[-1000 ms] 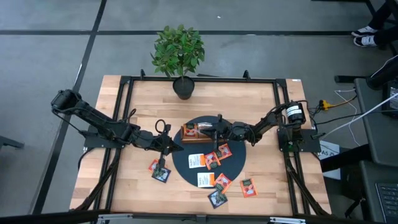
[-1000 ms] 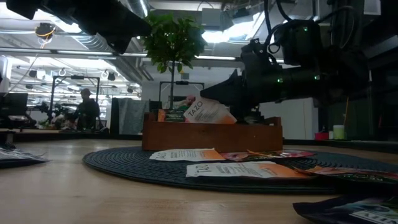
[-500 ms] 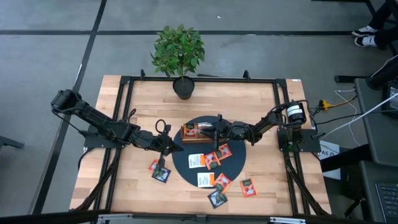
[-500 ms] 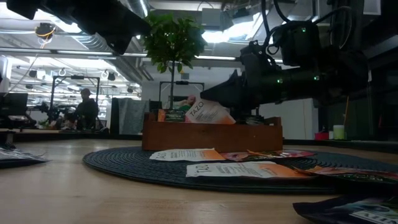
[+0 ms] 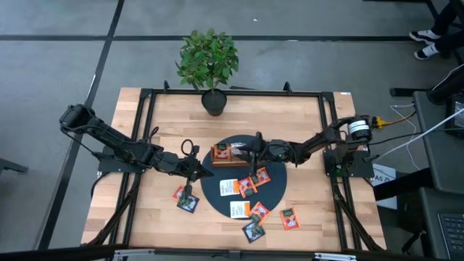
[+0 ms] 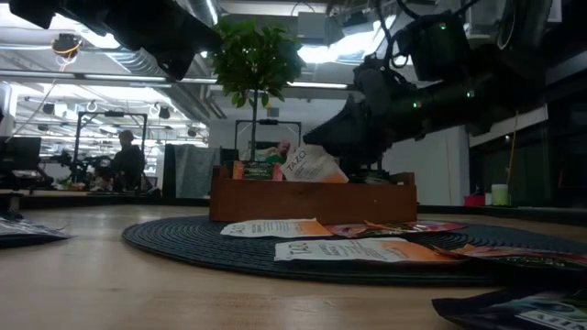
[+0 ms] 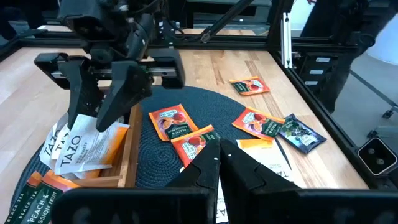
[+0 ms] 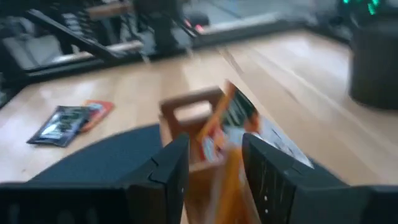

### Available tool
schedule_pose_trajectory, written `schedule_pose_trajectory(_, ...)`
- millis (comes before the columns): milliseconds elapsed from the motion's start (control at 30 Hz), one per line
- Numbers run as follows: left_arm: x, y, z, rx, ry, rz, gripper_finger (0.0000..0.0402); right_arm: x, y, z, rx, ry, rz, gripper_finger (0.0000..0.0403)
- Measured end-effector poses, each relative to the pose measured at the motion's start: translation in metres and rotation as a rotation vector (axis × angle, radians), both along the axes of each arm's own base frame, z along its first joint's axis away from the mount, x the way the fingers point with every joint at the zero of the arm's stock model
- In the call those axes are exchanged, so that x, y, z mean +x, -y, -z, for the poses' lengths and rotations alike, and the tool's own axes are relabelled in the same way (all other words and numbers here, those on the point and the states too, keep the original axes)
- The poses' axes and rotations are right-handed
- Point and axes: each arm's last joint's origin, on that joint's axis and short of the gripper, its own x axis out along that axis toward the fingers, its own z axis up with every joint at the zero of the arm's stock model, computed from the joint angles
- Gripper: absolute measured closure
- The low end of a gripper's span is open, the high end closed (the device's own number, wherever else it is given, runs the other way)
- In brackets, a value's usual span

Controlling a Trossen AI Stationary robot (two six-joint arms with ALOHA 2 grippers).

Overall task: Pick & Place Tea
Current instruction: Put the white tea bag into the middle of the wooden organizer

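Right gripper (image 5: 251, 147) reaching level over wooden tray (image 5: 233, 155), fingers parted, gripping nothing; white tea sachet (image 7: 79, 149) leaning in tray just below fingertips. Left gripper (image 5: 197, 172) closed, empty, beside mat (image 5: 279, 190).

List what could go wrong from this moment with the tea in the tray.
1. The white tea bag leans tilted over the wooden tray edge; it may slide out.
2. The right gripper, jaws apart just above that bag, might snag it while pulling away.
3. Bags on the round mat overlap, so a later grab may lift two.
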Motion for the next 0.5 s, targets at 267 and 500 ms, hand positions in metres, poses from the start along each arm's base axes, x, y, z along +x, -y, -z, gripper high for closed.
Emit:
schedule_pose_trajectory(267,0.000,0.000,0.000,0.002,0.001,0.001,0.0399,0.001,0.002,-0.009,0.037,-0.025,0.013,0.0252)
schedule_pose_trajectory(500,0.000,0.000,0.000,-0.004,0.001,-0.001,0.0394,0.019,0.005,-0.013,0.044,-0.217,0.020,0.0252)
